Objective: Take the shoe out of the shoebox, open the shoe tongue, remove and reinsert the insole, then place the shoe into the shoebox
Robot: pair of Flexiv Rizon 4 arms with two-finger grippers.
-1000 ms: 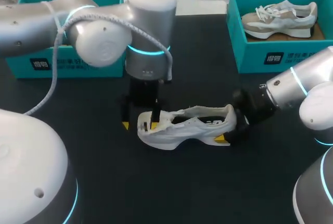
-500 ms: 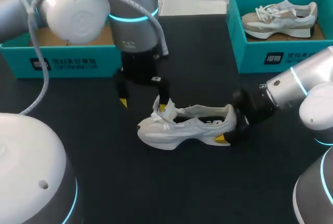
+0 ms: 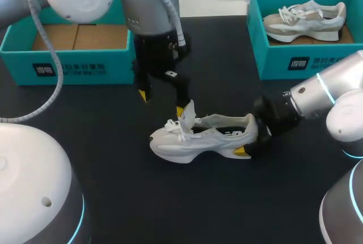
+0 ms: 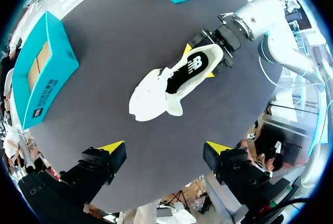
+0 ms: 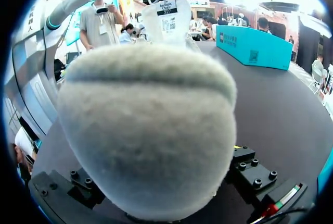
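Note:
A white shoe [image 3: 195,139] lies on the dark table, toe to the left. Its tongue [image 3: 188,113] stands pulled up, and the dark insole [image 4: 191,66] shows inside the shoe [image 4: 156,91]. My left gripper [image 3: 161,102] hangs open above the toe end, clear of the shoe; in its own view the left gripper [image 4: 165,147] holds nothing. My right gripper [image 3: 249,138] is shut on the heel, one yellow tip on each side. The grey heel [image 5: 151,130] fills the right wrist view, with the tongue [image 5: 167,18] upright beyond it.
An empty teal shoebox [image 3: 68,68] stands at the back left behind my left arm. A second teal box [image 3: 300,59] at the back right holds another shoe [image 3: 306,20]. The table in front of the white shoe is bare.
My left gripper has let go, opened wide and risen up and back from the toe end. The tongue now stands up. The right arm has not moved.

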